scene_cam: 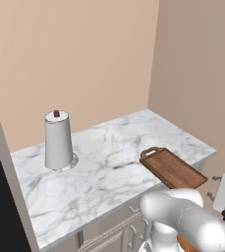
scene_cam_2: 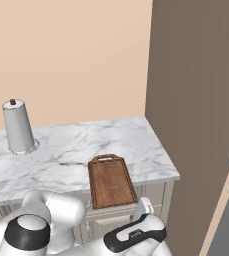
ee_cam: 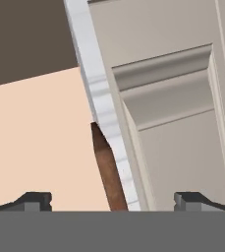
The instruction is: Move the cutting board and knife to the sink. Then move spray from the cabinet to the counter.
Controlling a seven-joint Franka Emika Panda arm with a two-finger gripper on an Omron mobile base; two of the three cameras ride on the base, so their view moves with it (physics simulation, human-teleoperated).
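Currently poised low by cutting board (ee_cam: 106,167) overhanging counter (ee_cam: 97,88) edge, gripper (ee_cam: 113,199) fully spread, empty; risks knocking board off.

rendered home kitchen, corner section. marked as such by: white marble counter (scene_cam: 109,142) with grey veins, run into a corner of plain beige walls (scene_cam: 84,54); cream panelled drawers and doors (scene_cam_2: 158,195) directly beneath the counter, one raised-panel door front (ee_cam: 182,133) seen close up below the counter's edge; upright white paper-towel roll (scene_cam: 58,140) on a round stand toward the counter's back left; dark reddish-brown wooden cutting board (scene_cam_2: 110,181) with a curved handle at the counter's front edge, slightly overhanging it; tall taupe panel (scene_cam_2: 196,100) standing just beside the counter's right end.
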